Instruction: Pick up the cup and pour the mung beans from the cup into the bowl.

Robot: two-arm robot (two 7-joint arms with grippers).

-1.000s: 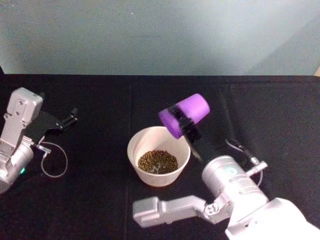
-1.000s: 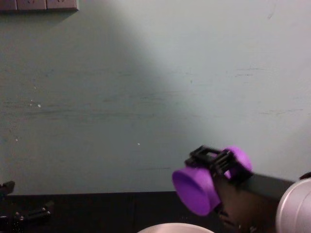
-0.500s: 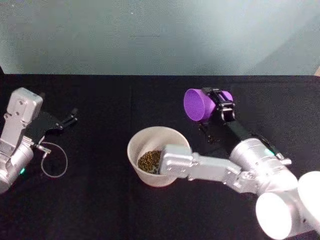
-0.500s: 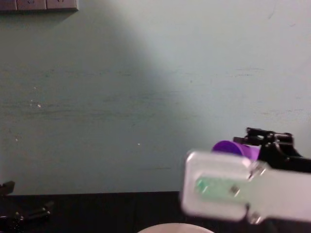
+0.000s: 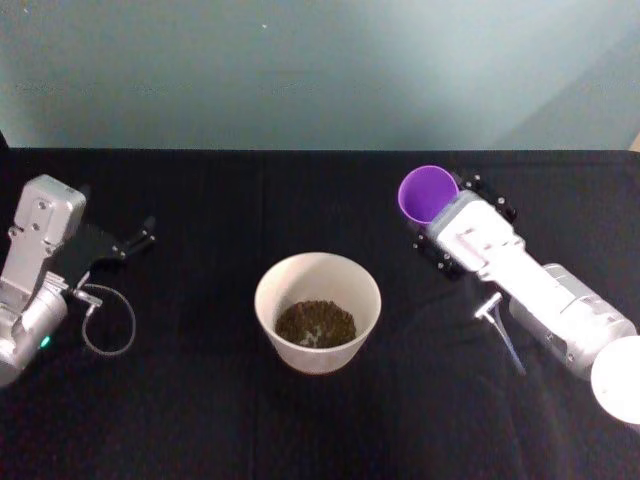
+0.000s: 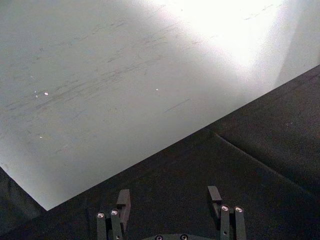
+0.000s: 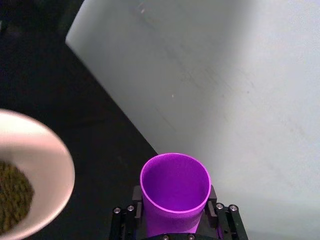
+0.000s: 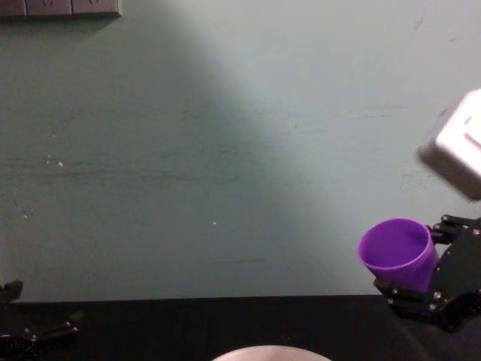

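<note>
The purple cup (image 5: 427,193) is held nearly upright in the air, right of and behind the bowl, with my right gripper (image 7: 173,212) shut on its lower body. Its inside looks empty (image 7: 174,183); the chest view shows the cup (image 8: 398,253) tilted slightly. The pinkish-white bowl (image 5: 269,284) stands mid-table and holds the mung beans (image 5: 315,324); its rim (image 7: 64,165) also appears in the right wrist view. My left gripper (image 6: 169,206) is open, parked low at the table's left (image 5: 130,243).
Black cloth covers the table (image 5: 200,420), with a pale wall behind. A thin cable loop (image 5: 108,325) lies beside the left arm. My right arm (image 5: 545,295) stretches across the right side.
The right arm swung its wrist round and carried the cup farther right and away from the bowl, turning it from tipped on its side to nearly upright. The left arm stayed still.
</note>
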